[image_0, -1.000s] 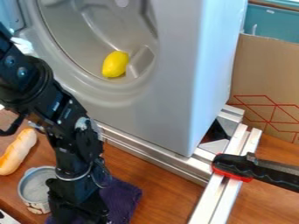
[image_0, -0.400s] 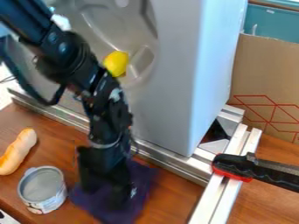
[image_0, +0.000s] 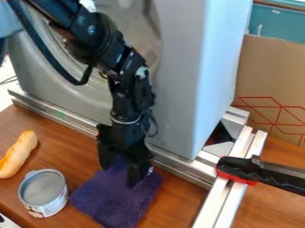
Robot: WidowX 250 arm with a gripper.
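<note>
Purple, plush, squarish cloth (image_0: 116,196) is lying on the brown wooden tabletop (image_0: 182,196), below the black two-finger gripper (image_0: 120,175) and in front of the long silver metal rail (image_0: 59,116). You are seeing the pincer with its fingers spread, and the fabric is lying flat below them; how firmly they are pressing on it, if at all, you cannot tell.

If you are closing on the cloth, a shallow or one-sided bite is risking a slip, since the soft pile is giving way and most of the fabric is lying flat outside the fingers. If you are lifting away, any snagged fold is likely to drag along. Swinging toward the upright grey moulded panel (image_0: 170,98) is risking a knock, because the wrist is hanging close to it. Sweeping the cloth leftward is threatening to shove the pale, open-topped metal can (image_0: 49,207), which is standing just beside its corner.

Counting, you are looking at one cloth, one gripper, one can, one golden-brown bread roll (image_0: 18,153), one grey panel, one black-and-red clamp handle (image_0: 262,171) and one brown cardboard piece (image_0: 271,71). Several rails are meeting near the clamp, too closely for you to be counting them surely.
</note>
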